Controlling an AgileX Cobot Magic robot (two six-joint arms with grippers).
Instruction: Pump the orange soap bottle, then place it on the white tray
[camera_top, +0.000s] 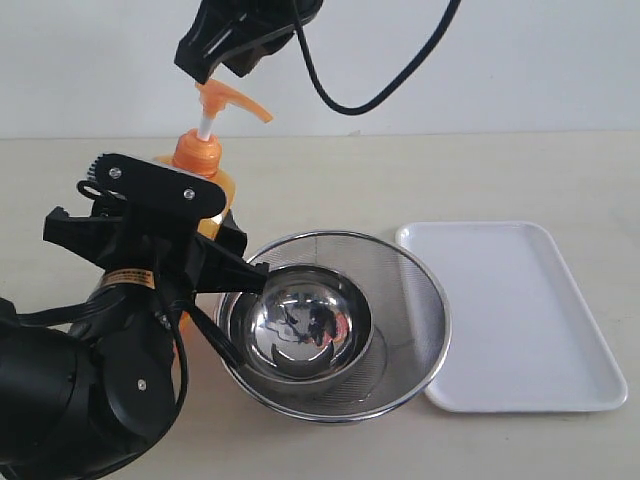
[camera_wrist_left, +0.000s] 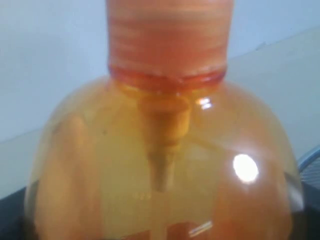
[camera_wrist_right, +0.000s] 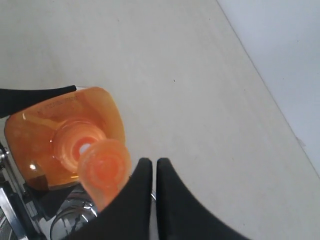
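The left arm fills the foreground at the table's near corner, its left tool (camera_top: 222, 232) clamped, as far as can be seen, around the body of the orange soap bottle (camera_top: 197, 155). The left wrist view is filled by the bottle's translucent shoulder (camera_wrist_left: 160, 165), with the dark fingers just showing at the lower left and right edges. Just beside the bottle sits a round steel mesh strainer (camera_top: 415, 285) holding 1 steel bowl (camera_top: 300, 325). The white tray (camera_top: 500, 310) lies on the strainer's far side, touching or nearly touching its rim, with nothing on it.

The bottle stands upright on the table (camera_top: 420, 180), well apart from the tray. Above it the right tool (camera_top: 222, 60) hangs over the pump head (camera_top: 228, 100). The right wrist view shows its 2 black fingers pressed almost together (camera_wrist_right: 154, 167), gripping nothing, just beside the pump head (camera_wrist_right: 102, 170).

The pump looks not yet pressed, its white stem fully exposed. The bottle is likely smooth, slightly flexible plastic, tall and apt to tip. Its 2 flat sides around mid-body offer the surest hold, not the thin stem. A straight push on top of the pump head, not the spout, should avoid tilting it. The strainer stands between bottle and tray, so the carry probably needs a lift over it.
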